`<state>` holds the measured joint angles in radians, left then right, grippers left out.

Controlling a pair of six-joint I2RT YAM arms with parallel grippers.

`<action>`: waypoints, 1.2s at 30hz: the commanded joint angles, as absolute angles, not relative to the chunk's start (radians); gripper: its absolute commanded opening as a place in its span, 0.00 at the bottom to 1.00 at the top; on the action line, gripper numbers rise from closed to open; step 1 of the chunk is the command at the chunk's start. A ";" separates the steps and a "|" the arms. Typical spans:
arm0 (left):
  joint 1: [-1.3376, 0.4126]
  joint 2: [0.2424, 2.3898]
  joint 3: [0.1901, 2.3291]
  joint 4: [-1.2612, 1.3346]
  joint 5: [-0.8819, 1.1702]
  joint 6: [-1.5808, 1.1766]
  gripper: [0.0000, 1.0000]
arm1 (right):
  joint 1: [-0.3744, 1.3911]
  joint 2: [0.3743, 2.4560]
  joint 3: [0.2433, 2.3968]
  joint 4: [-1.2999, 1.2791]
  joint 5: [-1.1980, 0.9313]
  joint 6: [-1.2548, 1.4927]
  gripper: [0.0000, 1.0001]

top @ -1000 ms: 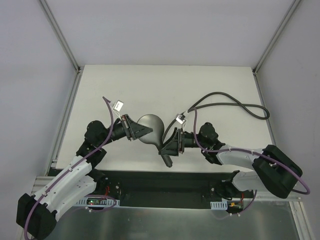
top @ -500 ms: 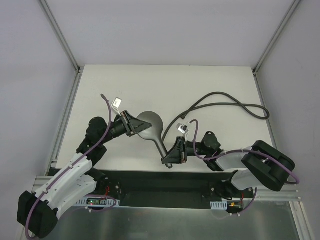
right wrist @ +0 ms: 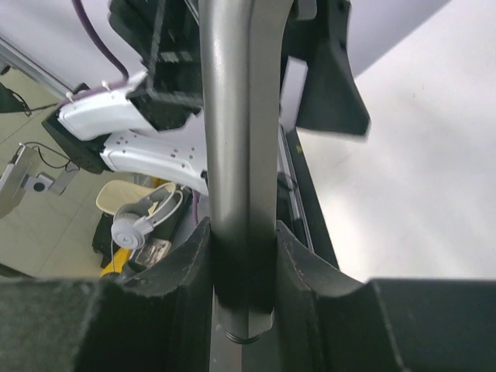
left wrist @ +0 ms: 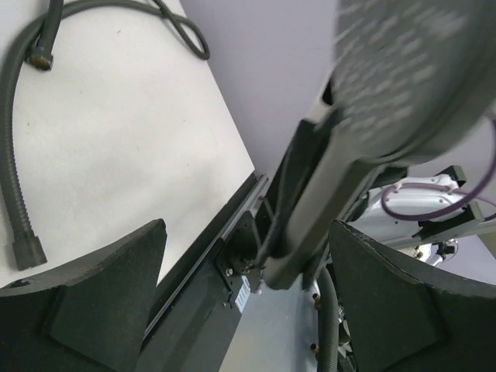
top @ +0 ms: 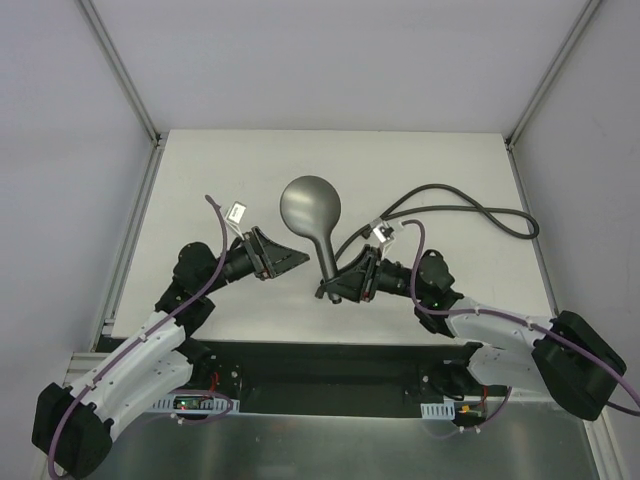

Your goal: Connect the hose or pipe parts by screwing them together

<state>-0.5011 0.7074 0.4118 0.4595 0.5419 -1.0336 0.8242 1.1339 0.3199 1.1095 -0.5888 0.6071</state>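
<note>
Swung round since a second ago: grey round-faced shower head with tapered handle (top: 311, 205), round face now out toward the far side of the white tabletop (top: 220, 180), no longer low between the two arms. Released as well by the left hand (top: 293, 262): jaws spread wide, nothing between them, parked just left of the handle and apart from it. Held now by the right hand (top: 338, 286) alone, fingers (right wrist: 182, 267) closed snugly on the lower handle, with the handle's end showing just past the grip. Lifted clear of the tabletop, to judge from the left wrist view.

Unmoved on the right half of the tabletop: long thin dark-grey flexible hose (top: 455, 195), one small end fitting (left wrist: 28, 252) lying free, touched by neither hand.

Looks like a handover completed: head secured in one hand, the other freed to regrip it. Leaves the whole joining still to do, namely picking up a fitting, bringing it to the handle's end and turning it on.
</note>
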 commanded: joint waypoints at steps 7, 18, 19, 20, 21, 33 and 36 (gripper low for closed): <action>-0.525 0.759 0.434 0.581 0.598 -1.028 0.79 | 0.825 1.267 0.515 1.134 -0.606 0.594 0.01; -0.523 0.778 0.436 0.583 0.589 -0.982 0.81 | 0.833 1.347 0.532 1.181 -0.638 0.640 0.01; -0.525 0.797 0.439 0.583 0.591 -0.979 0.80 | 0.834 1.348 0.534 1.186 -0.641 0.643 0.01; -0.525 0.807 0.442 0.583 0.591 -0.976 0.79 | 0.836 1.351 0.534 1.192 -0.641 0.646 0.01; -0.525 0.813 0.445 0.583 0.591 -0.976 0.77 | 0.839 1.356 0.535 1.193 -0.643 0.649 0.01; -0.529 0.868 0.443 0.644 0.577 -0.988 0.54 | 0.865 1.379 0.541 1.200 -0.637 0.652 0.01; -0.532 0.877 0.440 0.660 0.572 -0.999 0.52 | 0.870 1.381 0.543 1.197 -0.637 0.652 0.01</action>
